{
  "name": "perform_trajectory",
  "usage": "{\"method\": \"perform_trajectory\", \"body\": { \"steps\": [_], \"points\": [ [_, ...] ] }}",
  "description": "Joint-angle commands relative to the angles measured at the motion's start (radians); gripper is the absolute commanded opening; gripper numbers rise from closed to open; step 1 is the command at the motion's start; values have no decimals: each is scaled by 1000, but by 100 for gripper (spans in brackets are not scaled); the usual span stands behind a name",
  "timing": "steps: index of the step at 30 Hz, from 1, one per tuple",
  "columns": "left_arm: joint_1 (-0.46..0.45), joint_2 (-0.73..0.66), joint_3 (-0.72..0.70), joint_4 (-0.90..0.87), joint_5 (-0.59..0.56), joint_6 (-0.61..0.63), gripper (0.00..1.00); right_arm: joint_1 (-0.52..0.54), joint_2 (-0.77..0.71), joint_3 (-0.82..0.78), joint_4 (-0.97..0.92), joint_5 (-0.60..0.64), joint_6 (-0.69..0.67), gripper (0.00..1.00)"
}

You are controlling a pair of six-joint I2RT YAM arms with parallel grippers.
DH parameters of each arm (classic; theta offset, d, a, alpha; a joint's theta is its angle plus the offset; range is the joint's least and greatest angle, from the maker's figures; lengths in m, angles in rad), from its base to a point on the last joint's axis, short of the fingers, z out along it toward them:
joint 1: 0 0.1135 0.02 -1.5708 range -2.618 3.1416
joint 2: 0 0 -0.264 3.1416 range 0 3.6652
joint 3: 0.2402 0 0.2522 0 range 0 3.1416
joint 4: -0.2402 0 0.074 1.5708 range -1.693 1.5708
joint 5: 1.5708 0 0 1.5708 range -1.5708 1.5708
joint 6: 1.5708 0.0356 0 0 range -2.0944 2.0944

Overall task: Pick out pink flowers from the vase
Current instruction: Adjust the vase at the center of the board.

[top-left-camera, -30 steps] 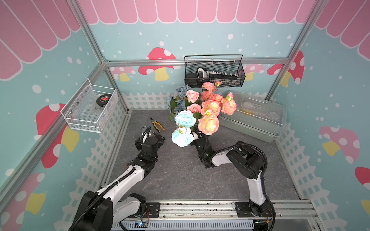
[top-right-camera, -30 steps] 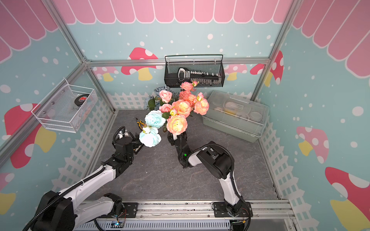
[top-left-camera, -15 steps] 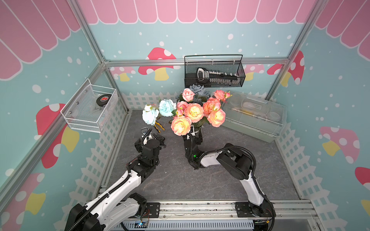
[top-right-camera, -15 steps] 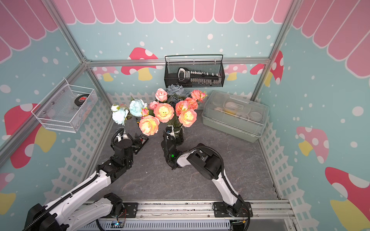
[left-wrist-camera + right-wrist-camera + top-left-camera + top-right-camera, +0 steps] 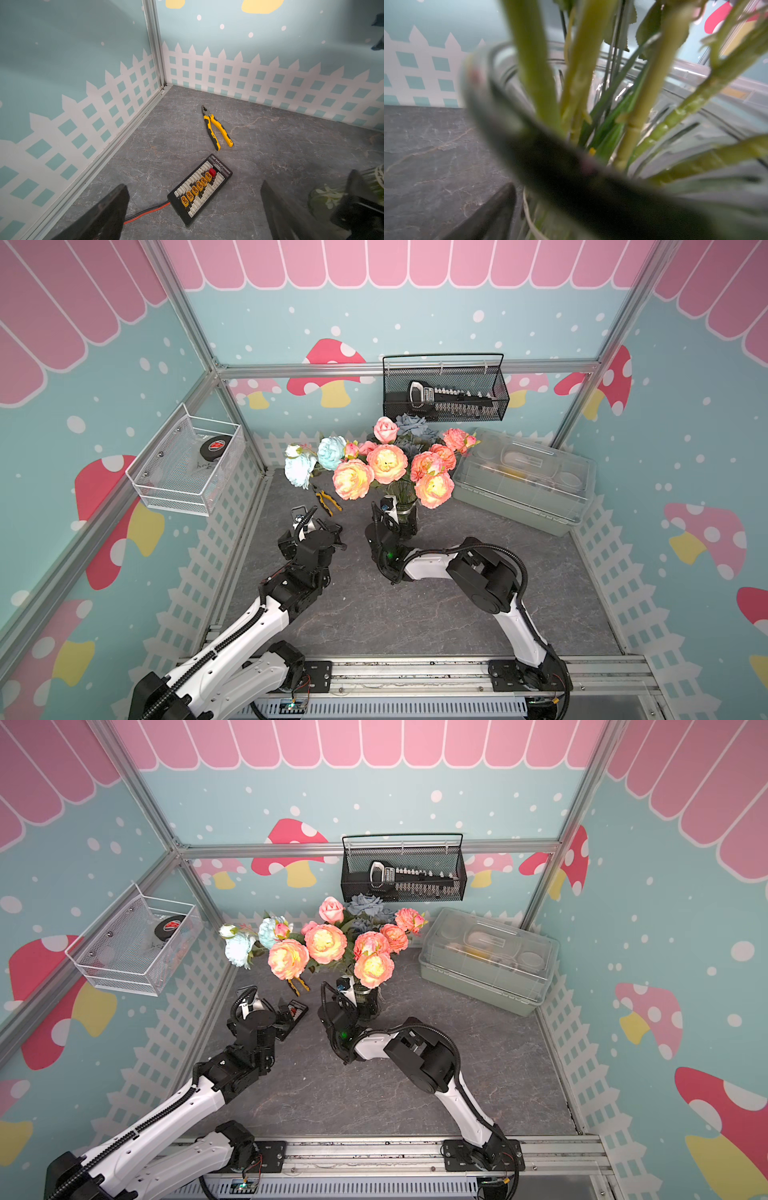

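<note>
- While the right claw (image 5: pixel 395 517) reaches low over the grey floor (image 5: pixel 415 614), the clear lidded box (image 5: pixel 523 477) lies well beyond it and off to its right, by the back wall.
- Pink flowers (image 5: pixel 386 462) spread straight above the right claw. Their green stems run down into the vase (image 5: pixel 406 508), and all of them stand in it.
- Pale blue blooms (image 5: pixel 331 452) lean out of the same bunch, high above and ahead of the left claw (image 5: pixel 193 186). Grey roses (image 5: pixel 411 425) sit at the back of the bunch, beyond the right claw.
- Left claw hovers over the floor, well apart from the right claw, its fingers (image 5: pixel 108 212) spread wide with nothing between them.
- Right claw sits right at the vase, its fingers to either side of the glass as far as both top views show. Its wrist view is blurred, and I cannot tell whether it grips the glass or stands free of it.
- Vase stands upright on the floor between the right claw's fingers, a pale string round its neck.
- Connector board (image 5: pixel 199 189) with a red wire lies flat just ahead of the left claw.
- Yellow pliers (image 5: pixel 216 128) lie beyond the board, farther from the left claw, toward the back corner.
</note>
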Motion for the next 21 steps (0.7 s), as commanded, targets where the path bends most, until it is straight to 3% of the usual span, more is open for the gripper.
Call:
{"method": "perform_trajectory", "body": {
  "steps": [1,6,10,14,17,21],
  "points": [
    [-6,-1,34,-58,-4,-93,99,6,-43,-28,-57,-13,25,99],
    [-6,-28,-7,9,38,-107,99,11,-111,-124,-19,-116,-15,99],
    [-5,-60,-66,94,33,-85,99,31,-155,-230,130,-163,-148,99],
    [-5,-56,-79,136,75,-10,99,41,-261,-376,207,-338,-185,99],
    [-5,-50,-84,135,64,-32,99,45,-327,-450,178,-451,-184,99],
    [8,-73,-113,162,205,-83,99,58,-443,-559,166,-508,-181,99]
  ]
}}
